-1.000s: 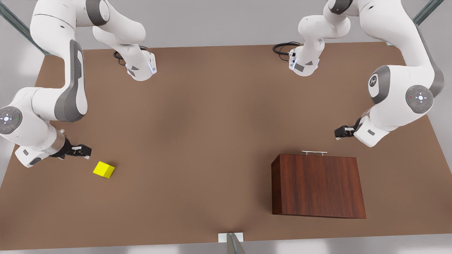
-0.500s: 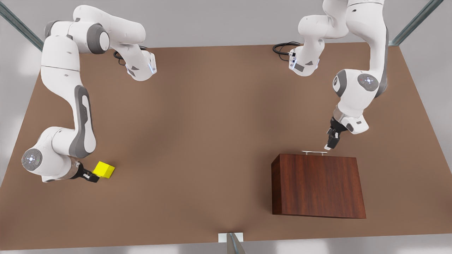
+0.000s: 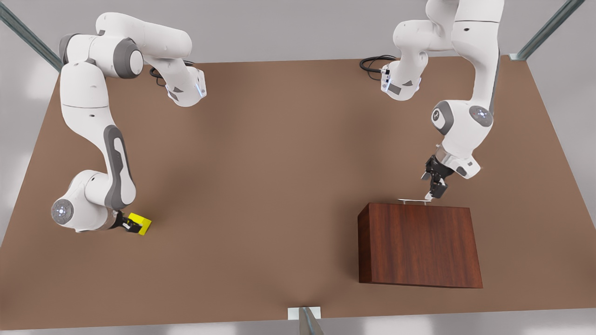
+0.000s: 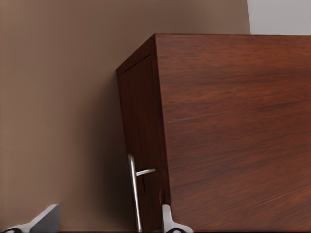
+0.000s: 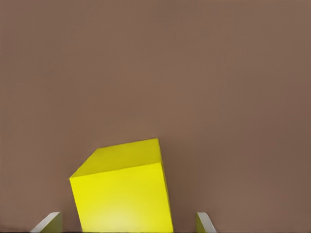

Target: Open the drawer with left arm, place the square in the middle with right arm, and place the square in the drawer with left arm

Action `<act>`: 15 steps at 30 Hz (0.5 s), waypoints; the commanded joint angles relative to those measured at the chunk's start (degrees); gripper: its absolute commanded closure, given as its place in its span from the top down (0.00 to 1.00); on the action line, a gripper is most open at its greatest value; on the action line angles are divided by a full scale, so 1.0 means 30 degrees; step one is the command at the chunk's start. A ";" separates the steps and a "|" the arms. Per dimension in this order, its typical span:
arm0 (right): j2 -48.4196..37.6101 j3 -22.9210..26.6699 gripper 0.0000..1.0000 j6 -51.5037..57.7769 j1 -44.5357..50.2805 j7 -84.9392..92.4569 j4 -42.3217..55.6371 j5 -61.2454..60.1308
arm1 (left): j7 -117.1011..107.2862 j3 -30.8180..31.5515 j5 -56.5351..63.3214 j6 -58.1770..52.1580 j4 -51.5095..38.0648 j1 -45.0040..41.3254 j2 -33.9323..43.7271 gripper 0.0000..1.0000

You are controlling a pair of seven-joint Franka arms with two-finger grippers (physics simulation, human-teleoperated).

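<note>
Front cam high overhead, facing arm bases. Left wrist cam close on dark reddish-brown wooden box (image 4: 228,131); right wrist cam close on small bright yellow cube (image 5: 121,191). Both seen in front view too.

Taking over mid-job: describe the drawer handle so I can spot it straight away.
Find the dark wooden box on the front view's right of the brown table. Along its far top edge runs a slim silver bar, the handle, with the left tool open at its end. It is the box's sole metal part.
</note>
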State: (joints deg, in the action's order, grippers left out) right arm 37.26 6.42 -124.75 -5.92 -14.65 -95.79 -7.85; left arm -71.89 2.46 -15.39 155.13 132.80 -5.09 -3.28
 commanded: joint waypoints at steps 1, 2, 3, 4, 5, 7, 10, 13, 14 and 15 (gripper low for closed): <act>0.0001 0.0000 1.00 -0.0048 -0.0017 0.0197 -0.0031 -0.0049 | 0.0000 0.0001 -0.0290 0.0000 0.0001 -0.0235 -0.0050 1.00; 0.0060 0.0000 1.00 -0.0048 -0.0046 0.0402 -0.0148 -0.0049 | 0.0000 0.0001 -0.0290 0.0000 0.0001 -0.0294 -0.0167 1.00; 0.0060 0.0000 1.00 -0.0369 -0.0018 0.0548 -0.0470 -0.0049 | 0.0000 0.0030 -0.0290 0.0000 -0.0029 -0.0411 -0.0285 1.00; 0.0060 0.0000 1.00 -0.1014 -0.0076 0.0900 -0.0881 -0.0107 | 0.0000 0.0030 -0.0319 0.0116 -0.0029 -0.0440 -0.0460 1.00; 0.0060 0.0000 1.00 -0.1014 -0.0135 0.0930 -0.0939 -0.0107 | 0.0000 0.0030 -0.0319 0.0410 -0.0029 -0.0440 -0.0666 1.00; 0.0030 0.0000 1.00 -0.1014 -0.0135 0.0930 -0.1203 -0.0107 | 0.0000 0.0059 -0.0319 0.0732 -0.0029 -0.0440 -0.0871 1.00; 0.0118 -0.0058 1.00 -0.1278 -0.0047 0.0930 -0.1321 -0.0224 | 0.0000 0.0059 -0.0319 0.0996 -0.0058 -0.0440 -0.1164 1.00; 0.0265 -0.0088 1.00 -0.1717 -0.0017 0.0930 -0.1321 -0.0312 | -0.0059 0.0059 -0.0349 0.1113 -0.0058 -0.0440 -0.1662 1.00; 0.0265 -0.0088 0.94 -0.1717 -0.0017 0.0930 -0.1321 -0.0312 | -0.0059 0.0059 -0.0349 0.1113 -0.0058 -0.0440 -0.1721 1.00; 0.0294 -0.0088 0.85 -0.1717 -0.0046 0.1574 -0.1321 -0.0312 | -0.0059 0.0059 -0.0349 0.1113 -0.0058 -0.0440 -0.1838 1.00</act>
State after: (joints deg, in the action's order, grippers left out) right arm 38.15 6.15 -129.90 -5.99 -9.66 -99.68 -8.79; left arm -72.07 2.64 -16.41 158.47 132.63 -6.41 -8.79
